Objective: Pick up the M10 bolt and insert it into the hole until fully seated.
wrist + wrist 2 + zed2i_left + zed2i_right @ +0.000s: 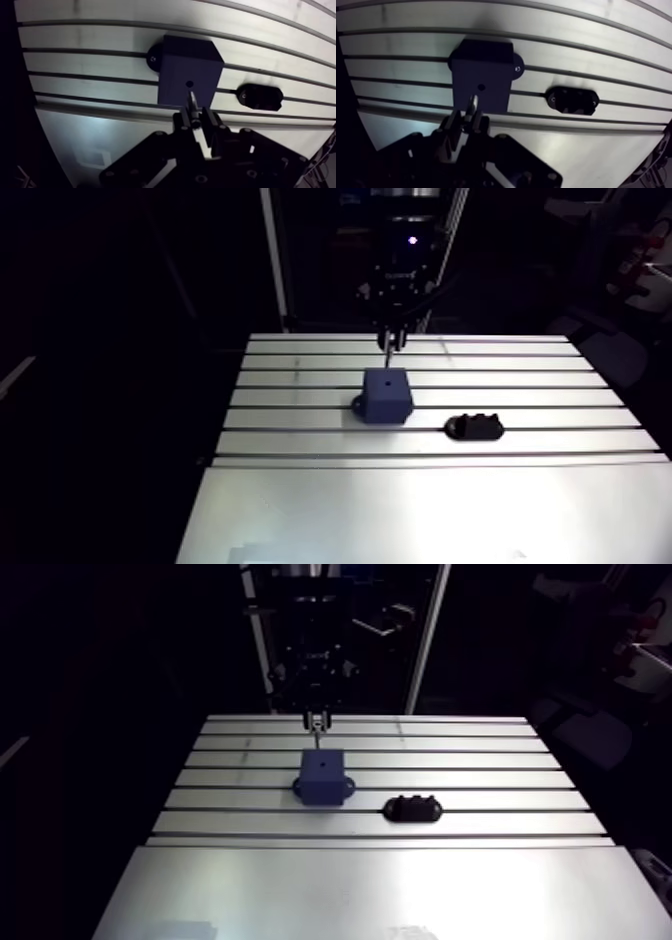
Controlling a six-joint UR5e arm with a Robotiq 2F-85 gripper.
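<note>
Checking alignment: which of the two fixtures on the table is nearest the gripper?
The tall blue block with a hole in its top, by the bolt in the gripper. The low black fixture lies apart.

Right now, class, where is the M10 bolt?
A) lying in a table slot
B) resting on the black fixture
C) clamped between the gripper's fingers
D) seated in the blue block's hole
C: in the wrist view the bolt is pinched in the gripper, pointing toward the blue block, whose hole shows empty.
</note>
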